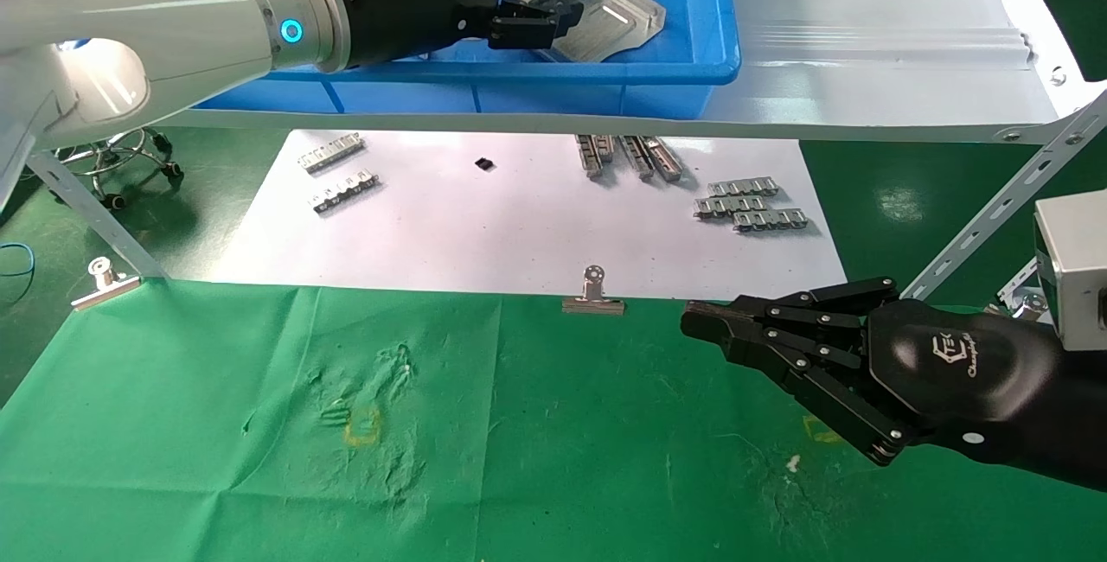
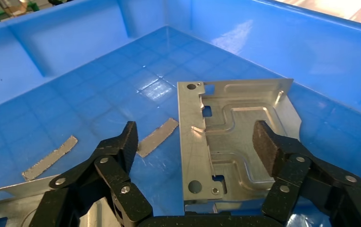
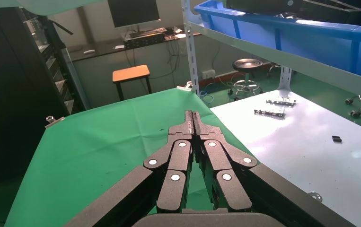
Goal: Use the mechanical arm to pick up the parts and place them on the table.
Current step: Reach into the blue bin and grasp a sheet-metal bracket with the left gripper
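I see the part point(image 2: 235, 142) lying flat on the floor of the blue tray point(image 1: 692, 69), up on the white shelf point(image 1: 865, 43). My left gripper point(image 2: 197, 142) has its jaws wide open and empty, one finger over the plate, the other off its edge. From the head view the plate's at three o'clock of those jaws. The right gripper point(image 1: 700, 320), pressed closed and empty, hovers over the desk point(image 1: 519, 458), well apart.

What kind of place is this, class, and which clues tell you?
Probably a factory-style robot test bench: stamped metal part in a blue tray on a white shelf, toothed strips on clipped paper, green cloth table, office stools behind.
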Controlling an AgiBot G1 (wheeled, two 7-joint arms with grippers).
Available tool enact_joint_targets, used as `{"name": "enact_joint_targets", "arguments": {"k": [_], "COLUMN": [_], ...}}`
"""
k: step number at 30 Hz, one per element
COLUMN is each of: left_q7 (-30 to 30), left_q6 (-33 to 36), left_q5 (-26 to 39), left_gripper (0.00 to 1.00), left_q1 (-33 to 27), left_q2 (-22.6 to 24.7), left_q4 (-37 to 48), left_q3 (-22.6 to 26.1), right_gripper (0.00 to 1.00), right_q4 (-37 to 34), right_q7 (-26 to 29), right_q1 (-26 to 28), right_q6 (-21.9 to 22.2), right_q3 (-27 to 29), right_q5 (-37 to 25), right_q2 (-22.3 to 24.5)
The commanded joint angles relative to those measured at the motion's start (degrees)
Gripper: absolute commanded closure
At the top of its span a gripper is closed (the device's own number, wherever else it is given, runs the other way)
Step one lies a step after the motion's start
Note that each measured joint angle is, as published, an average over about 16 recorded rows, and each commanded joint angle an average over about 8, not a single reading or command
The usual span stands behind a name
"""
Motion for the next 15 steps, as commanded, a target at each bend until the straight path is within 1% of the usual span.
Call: {"name": "enact_joint_targets", "arguments": {"k": [1,15], "left_q7": [-0.6,-3.5], "left_q6": [-0.7,-4.3], "left_q5": [-0.4,-3.7], "left_gripper": [1.0,1.0], "left_q1": [0.2,0.3], "left_q2": [0.0,-0.1], "left_q4": [-0.6,-2.3], "left_q3": [0.9,6.6], "right_gripper": [1.0,1.0], "right_q4": [0.0,0.0], "right_q7": [0.0,0.0], "right_q1": [0.0,0.0], "right_q6": [0.0,0.0], "right_q3": [0.0,0.0], "right_q5": [0.0,0.0], "right_q2": [0.0,0.0]}}
